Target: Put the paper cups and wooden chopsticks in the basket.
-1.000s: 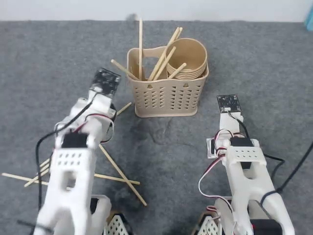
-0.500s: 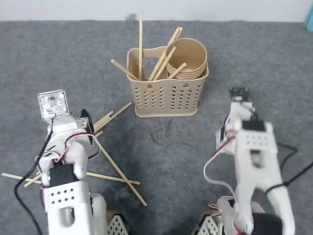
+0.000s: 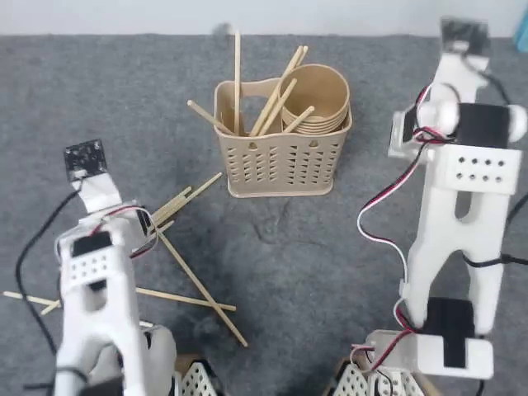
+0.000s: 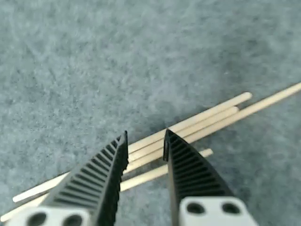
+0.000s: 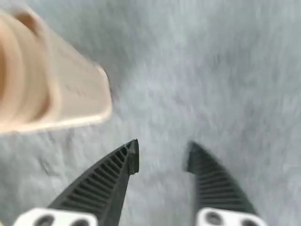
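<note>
Left gripper [image 4: 146, 140]: I read a narrow gap, nothing held; poised over loose chopsticks [image 4: 202, 123]
Right gripper [image 5: 162, 151]: wider gap, empty; just beside basket [image 5: 61, 94]
Cups: paper cups [image 3: 318, 95] stacked inside basket, with several chopsticks
Surface: grey carpet [image 3: 99, 91]; white wall [image 3: 124, 15] behind

The basket [image 3: 280, 169] held stacked paper cups [image 3: 318, 97] and several wooden chopsticks [image 3: 238, 74], while loose chopsticks [image 3: 198, 286] lay scattered on the grey desk [image 3: 313, 247] beside the left arm [image 3: 95, 276].
</note>
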